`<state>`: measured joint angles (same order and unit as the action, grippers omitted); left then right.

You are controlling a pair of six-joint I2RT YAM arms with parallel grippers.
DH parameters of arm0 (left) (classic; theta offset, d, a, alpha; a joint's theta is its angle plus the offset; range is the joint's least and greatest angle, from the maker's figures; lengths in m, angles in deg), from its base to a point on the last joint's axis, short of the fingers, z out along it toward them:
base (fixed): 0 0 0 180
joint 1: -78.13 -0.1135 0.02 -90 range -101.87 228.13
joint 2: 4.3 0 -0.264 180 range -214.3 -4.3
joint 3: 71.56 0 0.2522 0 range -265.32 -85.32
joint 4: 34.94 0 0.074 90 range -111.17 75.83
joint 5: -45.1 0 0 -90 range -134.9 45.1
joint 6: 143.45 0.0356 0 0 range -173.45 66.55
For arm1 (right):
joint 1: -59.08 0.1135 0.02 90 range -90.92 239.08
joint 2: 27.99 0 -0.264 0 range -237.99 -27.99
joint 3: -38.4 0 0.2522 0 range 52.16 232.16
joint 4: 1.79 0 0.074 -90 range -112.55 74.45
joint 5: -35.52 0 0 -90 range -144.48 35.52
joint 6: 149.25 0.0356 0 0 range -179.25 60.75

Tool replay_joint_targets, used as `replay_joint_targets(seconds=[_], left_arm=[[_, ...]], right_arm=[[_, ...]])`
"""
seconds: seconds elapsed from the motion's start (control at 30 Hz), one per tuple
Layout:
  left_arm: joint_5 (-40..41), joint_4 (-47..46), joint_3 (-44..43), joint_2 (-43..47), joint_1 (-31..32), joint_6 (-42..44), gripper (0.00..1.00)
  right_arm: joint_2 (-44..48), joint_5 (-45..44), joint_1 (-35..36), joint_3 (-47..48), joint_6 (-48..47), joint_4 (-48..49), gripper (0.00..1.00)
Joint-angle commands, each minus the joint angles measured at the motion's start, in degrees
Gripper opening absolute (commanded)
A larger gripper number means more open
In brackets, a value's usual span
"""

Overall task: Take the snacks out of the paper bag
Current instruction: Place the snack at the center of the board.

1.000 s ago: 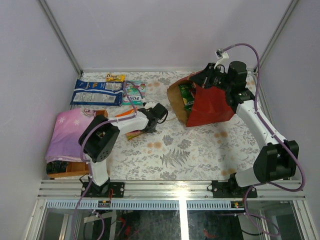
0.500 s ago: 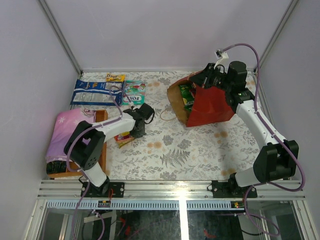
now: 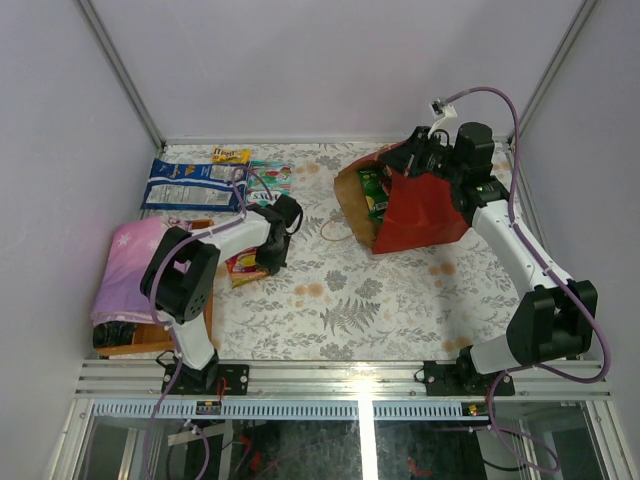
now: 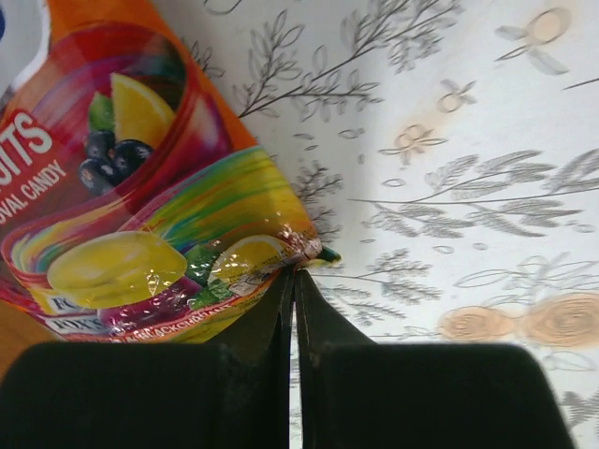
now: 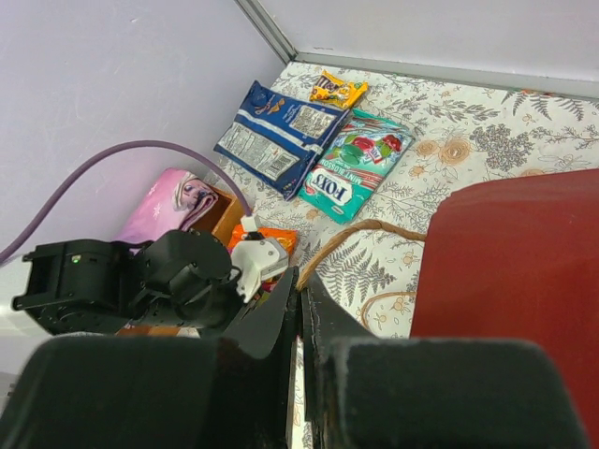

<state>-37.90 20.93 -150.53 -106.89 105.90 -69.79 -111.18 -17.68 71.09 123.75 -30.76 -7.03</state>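
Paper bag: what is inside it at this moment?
Through the mouth of the paper bag, a green packet shows against the brown lining. The red wall covers the rest of the interior, so whether more packets lie deeper cannot be told.

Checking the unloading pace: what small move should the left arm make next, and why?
Probably open the left gripper to release the orange packet: shut jaws pinch its corner, it is down by the table, away from the paper bag, where a green packet waits.
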Motion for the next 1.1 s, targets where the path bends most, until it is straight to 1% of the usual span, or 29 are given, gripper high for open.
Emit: replay_joint_targets(seconds=[0.0, 0.03, 0.13, 0.23, 0.33, 0.43, 0.63, 0.8, 0.87, 0.93, 1.03, 1.07], left_arm=[[-0.62, 3.78, -0.43, -1.07, -2.60, 8.95, 0.00], [-1.54, 3.26, -0.19, -0.62, -2.41, 10.67, 0.00], [0.46, 2.17, 1.26, 1.63, -1.73, 14.32, 0.00], [-0.54, 1.44, 1.39, 3.09, -1.83, 16.97, 0.00], [-0.53, 1.33, -0.03, 2.28, -2.37, 20.13, 0.00], [0.37, 2.10, -1.88, 0.54, -3.42, 21.27, 0.00], [4.13, 2.80, -3.01, -0.92, -4.90, 22.99, 0.00], [8.80, 3.96, -4.26, -2.46, -5.77, 23.89, 0.00], [12.30, 4.37, -4.58, -2.94, -6.16, 23.48, 0.01], [14.97, 4.27, -4.51, -2.69, -6.51, 22.80, 0.09], [17.64, 3.97, -4.33, -1.03, -6.68, 21.92, 0.36], [18.28, 3.87, -4.31, -0.34, -6.72, 21.71, 0.48]], right_arm=[[1.06, 2.73, 0.97, 1.03, 0.67, 4.33, 0.00], [0.95, 2.84, 0.99, 1.07, 0.84, 4.52, 0.00], [0.85, 2.97, 1.04, 1.09, 0.89, 4.65, 0.00], [0.68, 3.11, 1.04, 1.04, 1.37, 5.14, 0.00], [0.37, 3.44, 1.37, 1.14, 1.68, 5.62, 0.00], [0.36, 3.62, 1.47, 1.44, 1.59, 5.44, 0.00], [0.41, 3.69, 1.44, 1.32, 1.61, 5.52, 0.00], [0.36, 3.90, 1.57, 1.38, 1.71, 5.64, 0.00], [0.32, 3.92, 1.53, 1.50, 1.72, 5.64, 0.00], [0.24, 3.97, 1.57, 1.40, 1.74, 5.72, 0.00], [0.01, 3.98, 1.61, 1.45, 1.77, 5.84, 0.00], [-0.03, 3.98, 1.69, 1.51, 1.81, 5.86, 0.00]])
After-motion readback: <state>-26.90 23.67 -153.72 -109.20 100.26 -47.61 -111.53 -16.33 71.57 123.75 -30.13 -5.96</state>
